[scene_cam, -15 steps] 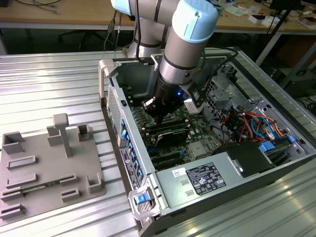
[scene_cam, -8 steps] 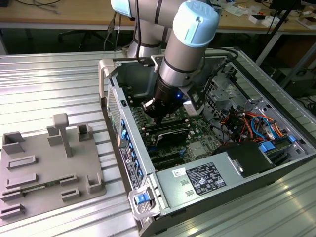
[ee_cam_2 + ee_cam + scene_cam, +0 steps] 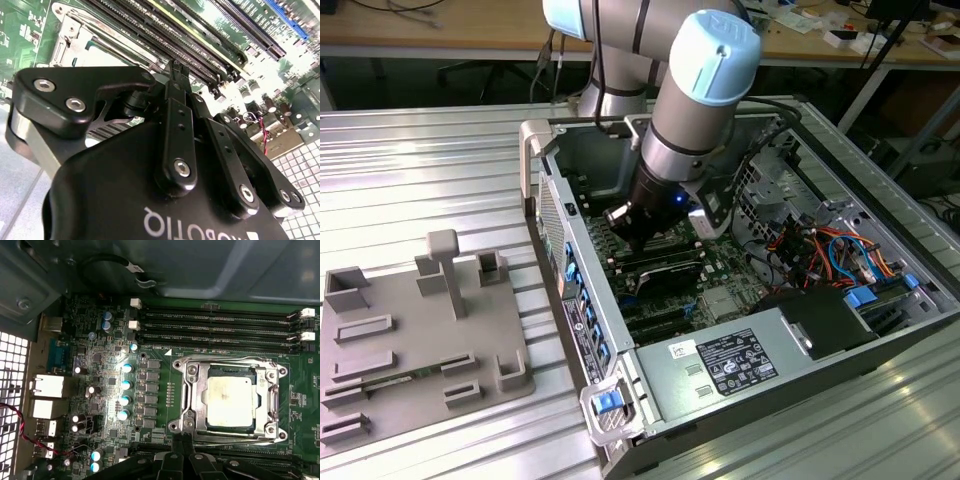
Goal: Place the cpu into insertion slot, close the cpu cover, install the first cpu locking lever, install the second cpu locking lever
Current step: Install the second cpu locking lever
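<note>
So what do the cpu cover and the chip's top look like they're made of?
The cpu cover looks like bare stamped metal, silvery and shiny, with bright glints along its frame. The cpu top looks like matte, pale metal, dull and slightly mottled; it could be plated. The pincer fingers look like black-finished metal, though that is less certain.

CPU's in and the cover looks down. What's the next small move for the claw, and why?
Probably a short push with the shut claw against the wire lever beside it, to latch it. The chip is already seated, the metal cover lies flat around it, and the claw tips sit right at the cover's corner.
</note>
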Available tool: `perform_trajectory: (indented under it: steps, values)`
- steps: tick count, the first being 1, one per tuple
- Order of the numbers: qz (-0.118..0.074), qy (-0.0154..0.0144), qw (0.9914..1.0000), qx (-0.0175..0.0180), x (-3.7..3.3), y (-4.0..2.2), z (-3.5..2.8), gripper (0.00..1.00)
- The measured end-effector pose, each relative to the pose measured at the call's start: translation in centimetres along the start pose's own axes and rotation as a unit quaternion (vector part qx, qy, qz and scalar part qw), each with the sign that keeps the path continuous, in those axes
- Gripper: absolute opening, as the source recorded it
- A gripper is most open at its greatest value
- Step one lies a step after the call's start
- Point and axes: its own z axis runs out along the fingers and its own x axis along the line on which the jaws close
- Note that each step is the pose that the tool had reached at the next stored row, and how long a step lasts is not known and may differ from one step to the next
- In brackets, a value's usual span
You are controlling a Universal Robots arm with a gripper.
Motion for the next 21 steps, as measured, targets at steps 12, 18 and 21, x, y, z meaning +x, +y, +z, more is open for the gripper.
perform_trajectory:
  steps: [12, 18, 21]
  values:
    - [0.000, -0.0008, 0.99976, -0.0221, 0.18, -0.07, 0.81, 0.11]
    - [0.000, -0.0011, 0.99967, -0.0258, 0.17, -0.11, 1.29, 0.11]
    - [0.000, -0.0004, 0.99987, -0.0164, 0.16, -0.12, 1.27, 0.11]
